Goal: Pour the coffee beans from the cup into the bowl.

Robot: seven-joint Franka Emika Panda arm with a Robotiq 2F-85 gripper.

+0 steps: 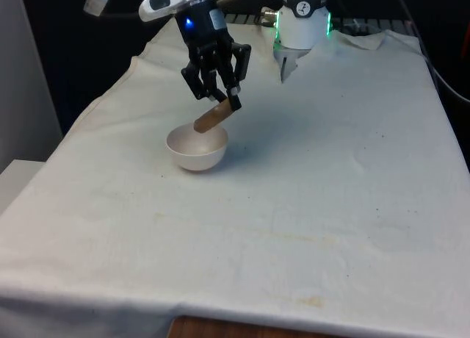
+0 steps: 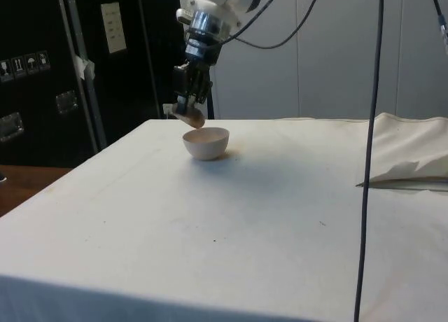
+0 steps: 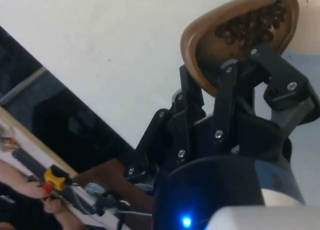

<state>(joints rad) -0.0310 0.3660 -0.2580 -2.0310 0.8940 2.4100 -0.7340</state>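
Note:
A white bowl (image 1: pixel 196 148) sits on the cloth toward the front view's left, also seen in the side view as the bowl (image 2: pixel 206 143). My gripper (image 1: pixel 224 95) is shut on a brown cup (image 1: pixel 213 117), which is tipped partway over the bowl's rim. From the side the cup (image 2: pixel 190 117) hangs just above the bowl's far edge. In the wrist view the cup (image 3: pixel 235 35) holds dark coffee beans (image 3: pixel 250 25) piled near its mouth, with the fingers (image 3: pixel 225 85) pressing its wall.
The white cloth (image 1: pixel 294 206) covers the table, bunched up at the side view's right (image 2: pixel 409 154). A hanging black cable (image 2: pixel 371 140) crosses the side view. A person's hand (image 3: pixel 30 187) holding a yellow tool appears off the table's edge in the wrist view.

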